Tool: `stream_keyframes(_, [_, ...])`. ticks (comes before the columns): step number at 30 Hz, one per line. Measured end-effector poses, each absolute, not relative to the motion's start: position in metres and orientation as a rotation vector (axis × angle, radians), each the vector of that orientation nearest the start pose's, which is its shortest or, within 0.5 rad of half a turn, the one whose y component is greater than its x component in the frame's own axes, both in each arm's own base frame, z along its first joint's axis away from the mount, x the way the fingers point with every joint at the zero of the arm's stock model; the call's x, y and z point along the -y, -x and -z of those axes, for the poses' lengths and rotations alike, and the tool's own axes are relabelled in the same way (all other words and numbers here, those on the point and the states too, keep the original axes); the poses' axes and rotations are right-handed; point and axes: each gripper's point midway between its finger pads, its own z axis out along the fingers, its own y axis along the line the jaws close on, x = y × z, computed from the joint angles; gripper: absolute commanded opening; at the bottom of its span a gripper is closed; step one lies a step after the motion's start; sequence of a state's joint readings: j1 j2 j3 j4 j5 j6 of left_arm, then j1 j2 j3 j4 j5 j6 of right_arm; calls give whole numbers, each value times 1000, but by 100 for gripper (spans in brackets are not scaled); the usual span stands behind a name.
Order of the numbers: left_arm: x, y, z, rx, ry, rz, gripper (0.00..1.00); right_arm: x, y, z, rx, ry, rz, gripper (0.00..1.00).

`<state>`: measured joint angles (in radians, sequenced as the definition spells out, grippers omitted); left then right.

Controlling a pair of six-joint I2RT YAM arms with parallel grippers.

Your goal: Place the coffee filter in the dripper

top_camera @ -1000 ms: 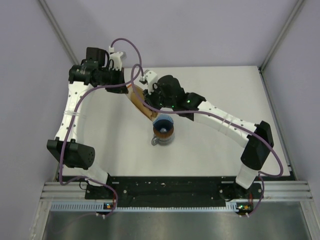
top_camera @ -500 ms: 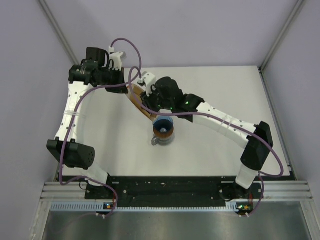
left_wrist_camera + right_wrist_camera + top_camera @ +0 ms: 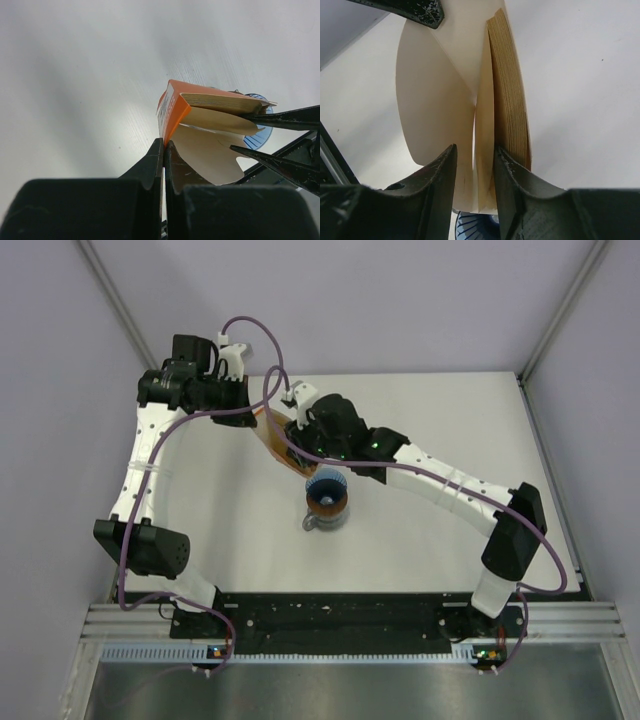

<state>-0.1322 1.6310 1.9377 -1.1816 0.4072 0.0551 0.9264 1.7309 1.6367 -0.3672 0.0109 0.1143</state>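
Left gripper [image 3: 163,147] reaches in from the left, its jaws pressed together on the orange edge of the pack [image 3: 170,107], which it holds up off the table [image 3: 450,420] at the far side. Brown filters [image 3: 220,102] sit stacked inside the pack, their edges showing at its open end, which points towards the right arm. A pale flap of the pack hangs open beside them. Right gripper [image 3: 475,148] meets that open end with its jaws apart, one on either side of a thin pale sheet [image 3: 484,130] lying just beside the stack. Whether this sheet is a single filter or part of the pack, I cannot tell. Below the pack's open end and nearer the arm bases, the blue dripper [image 3: 326,490] sits on a jug [image 3: 320,521] near the table's middle.
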Motion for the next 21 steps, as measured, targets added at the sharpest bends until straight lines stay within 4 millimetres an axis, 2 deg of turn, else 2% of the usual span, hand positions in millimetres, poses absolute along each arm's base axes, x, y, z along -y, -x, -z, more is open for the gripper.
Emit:
stream_keyframes(5, [116, -358, -301, -2384, -407, 537, 0, -416, -307, -262, -1938, 803, -651, 0])
stream_keyframes(12, [114, -361, -296, -2388, -402, 520, 0, -418, -306, -260, -1939, 818, -659, 0])
stream_keyframes(17, [101, -368, -282, -2417, -362, 415, 0, -421, -301, -260, -1917, 878, -681, 0])
stream_keyframes(21, [91, -375, -279, -2412, -334, 353, 0, -422, -300, -264, -1895, 899, -697, 0])
